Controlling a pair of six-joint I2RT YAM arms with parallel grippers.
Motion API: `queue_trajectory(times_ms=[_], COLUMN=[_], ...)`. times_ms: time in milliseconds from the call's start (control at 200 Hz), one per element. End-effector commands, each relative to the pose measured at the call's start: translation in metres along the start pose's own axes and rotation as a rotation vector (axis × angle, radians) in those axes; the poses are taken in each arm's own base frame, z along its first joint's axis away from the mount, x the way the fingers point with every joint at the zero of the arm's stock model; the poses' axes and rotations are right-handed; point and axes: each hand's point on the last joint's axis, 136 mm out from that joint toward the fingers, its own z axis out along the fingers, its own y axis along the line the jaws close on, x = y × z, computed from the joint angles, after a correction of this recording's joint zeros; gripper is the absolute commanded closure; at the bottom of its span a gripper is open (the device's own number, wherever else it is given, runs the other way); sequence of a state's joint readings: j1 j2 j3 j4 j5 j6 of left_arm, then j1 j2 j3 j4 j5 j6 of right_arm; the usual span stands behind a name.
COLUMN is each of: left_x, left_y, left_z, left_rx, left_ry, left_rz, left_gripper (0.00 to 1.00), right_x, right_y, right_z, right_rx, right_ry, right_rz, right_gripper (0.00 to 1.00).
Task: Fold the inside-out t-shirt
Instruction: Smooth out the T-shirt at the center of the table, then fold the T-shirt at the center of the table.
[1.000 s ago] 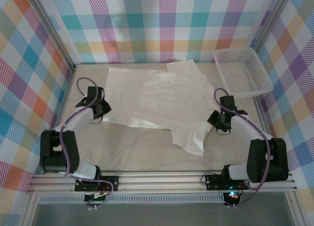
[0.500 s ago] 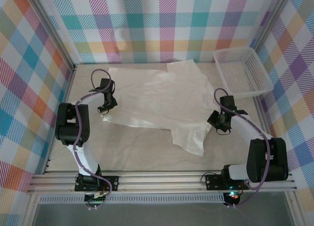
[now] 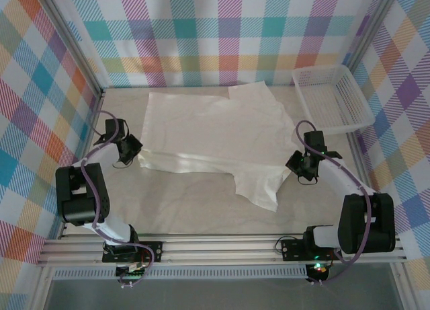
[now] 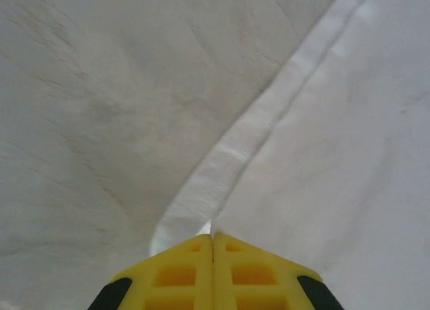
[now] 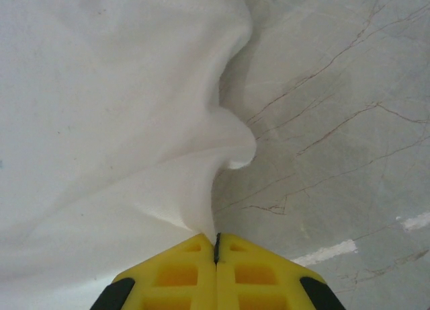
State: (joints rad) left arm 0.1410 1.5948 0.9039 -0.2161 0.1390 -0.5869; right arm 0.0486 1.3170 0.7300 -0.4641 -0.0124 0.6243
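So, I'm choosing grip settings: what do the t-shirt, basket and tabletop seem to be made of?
The t-shirt looks like thin, soft, matte cloth, perhaps cotton knit: it creases and drapes. The basket looks like white moulded plastic, with open mesh walls. The tabletop looks smooth and grey, veined like marble; its real material is unclear.

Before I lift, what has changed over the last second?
The left fingers swung out to the left and closed on the hem of the shirt at its near-left corner. The right fingers stay shut on its right edge. The shirt now has a taut ridge between the two grippers; the basket lies as before.
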Motion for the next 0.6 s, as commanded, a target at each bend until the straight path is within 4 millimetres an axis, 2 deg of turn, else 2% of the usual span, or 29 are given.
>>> queue_trajectory(times_ms=[0,180,290,375,460,595], left_x=[0.009,0.008,0.005,-0.002,-0.01,-0.014], left_y=[-0.03,-0.003,-0.003,-0.001,0.002,-0.003], left_z=[-0.009,-0.031,-0.035,-0.029,-0.018,0.003], left_rx=[0.201,0.098,0.087,0.043,0.005,0.011], left_ry=[0.051,-0.026,-0.035,-0.035,-0.041,-0.008], left_rz=[-0.066,-0.118,-0.092,-0.073,-0.057,-0.043], left_gripper=[0.86,0.78,0.72,0.67,0.62,0.6], right_x=[0.003,0.002,-0.001,-0.007,-0.011,-0.008], right_y=[-0.002,0.0,0.009,0.006,0.005,0.007], right_z=[0.002,-0.008,-0.017,-0.017,-0.011,0.005], right_rx=[0.001,-0.017,-0.067,-0.047,-0.033,-0.039], right_ry=[0.02,-0.001,-0.024,-0.057,-0.055,-0.006], right_rz=[0.025,0.002,-0.016,-0.009,-0.002,0.001], right_gripper=[1.0,1.0,0.8,0.72,0.69,0.66])
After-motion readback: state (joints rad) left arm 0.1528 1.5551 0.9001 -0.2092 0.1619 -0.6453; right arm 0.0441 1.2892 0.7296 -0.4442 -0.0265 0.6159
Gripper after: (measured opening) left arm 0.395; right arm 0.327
